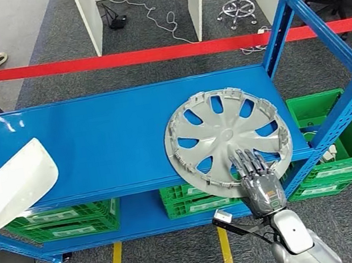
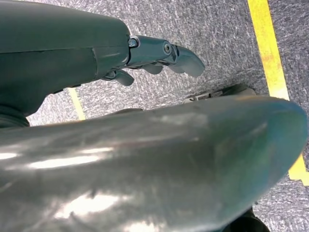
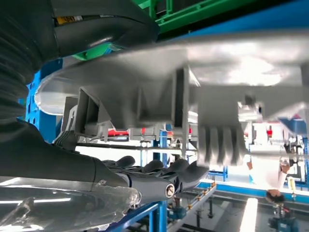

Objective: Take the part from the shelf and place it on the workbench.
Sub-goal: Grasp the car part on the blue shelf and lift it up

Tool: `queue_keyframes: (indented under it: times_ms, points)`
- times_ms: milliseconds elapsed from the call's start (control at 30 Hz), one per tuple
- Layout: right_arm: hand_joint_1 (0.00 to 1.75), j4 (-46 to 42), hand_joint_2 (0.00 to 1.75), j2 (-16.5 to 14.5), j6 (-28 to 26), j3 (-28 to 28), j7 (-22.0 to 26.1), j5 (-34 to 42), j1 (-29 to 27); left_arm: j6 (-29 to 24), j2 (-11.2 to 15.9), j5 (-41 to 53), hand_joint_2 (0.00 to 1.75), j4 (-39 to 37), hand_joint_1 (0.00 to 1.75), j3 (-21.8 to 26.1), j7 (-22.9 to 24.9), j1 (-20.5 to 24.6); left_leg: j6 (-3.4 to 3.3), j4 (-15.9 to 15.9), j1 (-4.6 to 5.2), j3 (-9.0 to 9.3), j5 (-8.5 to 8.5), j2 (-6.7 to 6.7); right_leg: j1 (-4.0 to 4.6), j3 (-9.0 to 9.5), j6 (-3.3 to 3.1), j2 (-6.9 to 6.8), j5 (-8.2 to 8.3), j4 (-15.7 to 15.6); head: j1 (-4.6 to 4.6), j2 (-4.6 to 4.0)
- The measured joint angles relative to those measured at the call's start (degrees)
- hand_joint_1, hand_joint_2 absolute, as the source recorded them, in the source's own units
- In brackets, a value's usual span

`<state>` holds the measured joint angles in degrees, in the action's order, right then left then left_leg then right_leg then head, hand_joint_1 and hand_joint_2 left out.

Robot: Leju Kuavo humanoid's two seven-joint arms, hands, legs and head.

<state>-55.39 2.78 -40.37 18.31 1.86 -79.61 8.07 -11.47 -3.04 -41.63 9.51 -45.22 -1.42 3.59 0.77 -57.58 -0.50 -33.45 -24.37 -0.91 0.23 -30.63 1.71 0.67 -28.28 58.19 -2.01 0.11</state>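
Part: a silver wheel cover (image 1: 227,138) lies flat on the blue shelf (image 1: 104,143), at its right front, with its near edge past the shelf's front lip.
Right hand: the right hand (image 1: 257,178) has its fingers over the cover's near rim; in the right wrist view the thumb (image 3: 109,24) is to one side of the cover and the fingers (image 3: 160,174) to the other, still straight and open, not yet pinching the rim.
Left hand: the left hand (image 2: 109,58) hangs over grey carpet, fingers loosely curled and holding nothing.
Shelf, left end: a white curved part (image 1: 12,186) rests there.
Lower level: green crates (image 1: 61,218).
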Motion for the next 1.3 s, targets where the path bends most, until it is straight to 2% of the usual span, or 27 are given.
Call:
queue_keyframes:
  times_ms: [200,433,733,933,1133,1300]
  points:
    - [1.75,-0.11,1.75,0.0,-0.08,0.76,2.54,4.76,0.21,-0.12,-0.02,-0.03,0.0,0.0,0.0,-0.02,-0.14,0.0,0.0,0.0,0.0,0.06,-0.01,0.0,0.0,-0.09,-0.01,0.0,-0.01,0.0,0.0,0.0]
    - [1.75,-6.3,1.75,-0.6,-0.2,-1.12,11.84,4.77,-2.96,-0.31,-0.02,-0.03,0.0,0.0,0.0,-0.5,-0.36,-0.01,0.0,0.0,0.01,0.01,0.0,0.0,0.0,0.37,0.0,0.02,0.01,0.0,0.0,0.0]
    - [1.75,-11.48,1.75,-2.65,-0.14,-5.23,18.52,5.02,-5.3,-0.37,-0.04,-0.54,0.0,0.0,0.0,-1.45,-0.64,0.03,0.0,0.02,0.0,0.01,0.0,0.0,0.0,0.42,0.0,0.01,0.0,0.01,0.0,0.0]
    - [1.75,-12.1,1.75,-3.17,-0.08,-6.55,19.46,6.63,-5.72,-0.33,-0.06,-1.53,0.0,0.0,0.0,-1.49,-1.11,0.03,0.0,0.03,0.01,0.0,0.0,0.0,-0.01,0.35,0.0,0.0,0.0,0.0,0.0,0.0]
    - [1.75,-11.66,1.75,-3.21,-0.04,-6.51,19.27,11.62,-5.6,-0.64,-0.06,-1.66,0.0,0.0,0.0,-1.5,-1.69,0.04,0.0,0.03,0.01,-0.01,0.0,-0.01,-0.01,0.42,0.0,-0.02,0.0,0.0,0.0,0.0]
    - [1.75,-11.85,1.75,-3.2,-0.04,-6.49,19.59,15.87,-5.83,-4.15,-0.08,-0.85,0.0,0.0,0.0,-1.73,-6.5,0.05,0.0,0.03,0.01,0.0,0.0,-0.01,-0.01,0.34,0.0,-0.02,0.0,0.0,0.0,0.0]
